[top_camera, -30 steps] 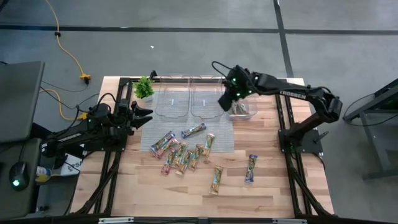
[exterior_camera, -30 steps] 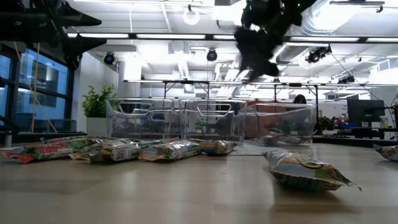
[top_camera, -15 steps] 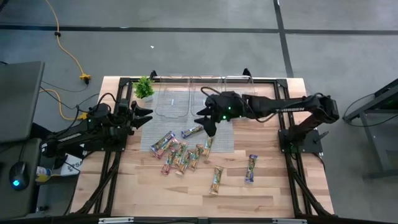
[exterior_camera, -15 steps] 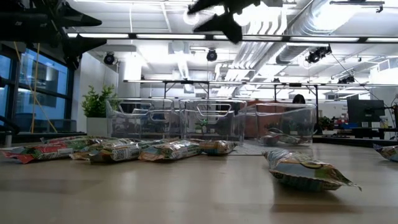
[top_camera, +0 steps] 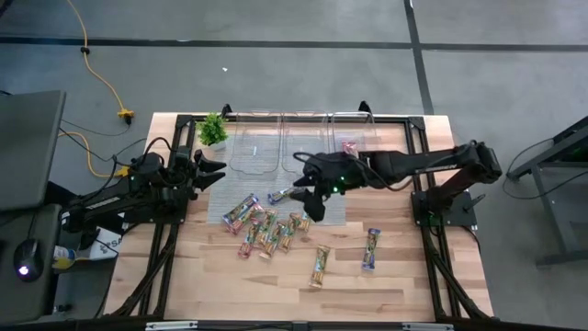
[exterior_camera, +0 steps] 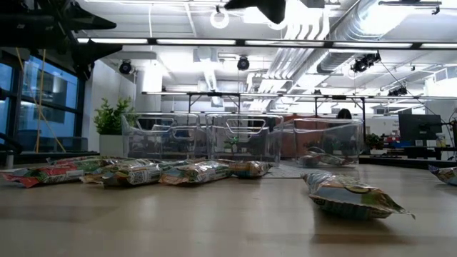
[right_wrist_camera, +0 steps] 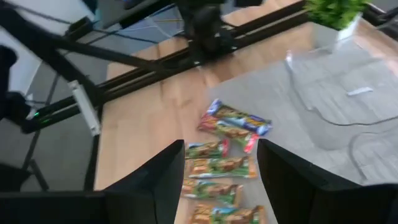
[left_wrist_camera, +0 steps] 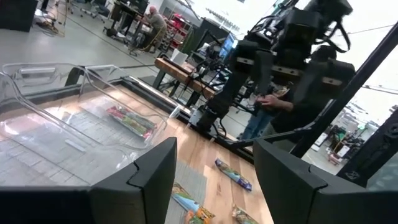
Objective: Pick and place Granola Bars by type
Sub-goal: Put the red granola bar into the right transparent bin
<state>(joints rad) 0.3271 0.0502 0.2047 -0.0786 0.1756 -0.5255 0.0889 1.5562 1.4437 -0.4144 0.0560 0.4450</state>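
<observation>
The Granola Bars lie mostly in a loose heap on the wooden worktop, partly on a grey mat; two more rest apart nearer the front edge, and others sit inside the rightmost of three clear bins along the far edge. A small green plant stands beside the leftmost bin. Around the worktop is grey concrete floor; the low view shows a bright workshop ceiling with ducts.

The right gripper hangs over the heap's far side, fingers apart and empty. The left gripper waits by the left edge, fingers apart, holding nothing.

A second ago the right gripper was over the rightmost bin; it has swung across to the heap.
</observation>
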